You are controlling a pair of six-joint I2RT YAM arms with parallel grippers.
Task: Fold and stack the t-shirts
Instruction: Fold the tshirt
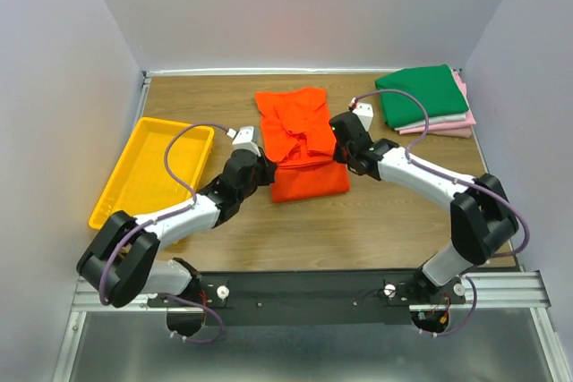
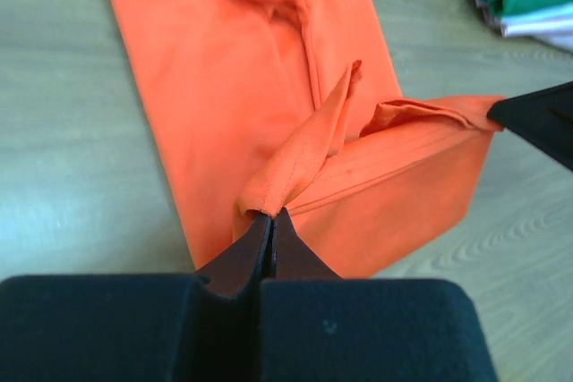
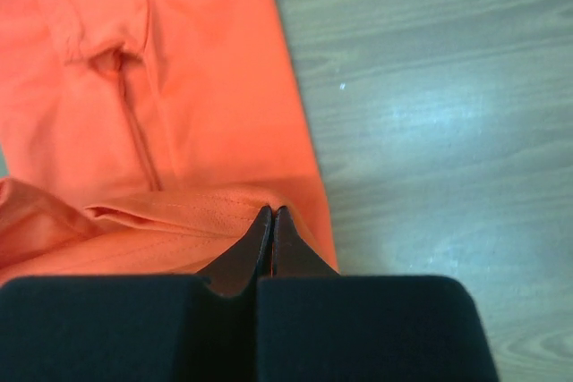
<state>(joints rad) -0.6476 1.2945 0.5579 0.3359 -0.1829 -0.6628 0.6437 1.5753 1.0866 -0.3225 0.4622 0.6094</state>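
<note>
a: while pinching the shirt (image 1: 300, 145) from both sides, worth checking the grip first. left hand (image 2: 271, 216)?

b: pressed together on a raised ridge of orange cloth at the fold's left end.

a: right hand (image 3: 271, 212)?

b: pressed together too, nipping the doubled edge on the right side, low over the worktop (image 3: 430, 131).

a: and lying where?

b: mid worktop, between tray (image 1: 148, 167) and stack (image 1: 425, 100), well apart from both. long way running away from the bases, sleeves tucked in, fold edge strung between the two hands, rumpled in the middle.

a: seems a crosswise fold in hand, then. how to do it well?

b: raise both ends to the same height, just off the cloth below. ease gently apart to take up slack and flatten that rumple. carry together toward the far end, by the look of it, at one pace and without twist. lay edge on edge, sides lined up, and only then let go.

a: risks?

b: thin bite on the left, only a ridge, so likely to slip under a hard tug. skewed rectangle if carried unevenly. worth smoothing before any move to the green, pink and white stack.
</note>
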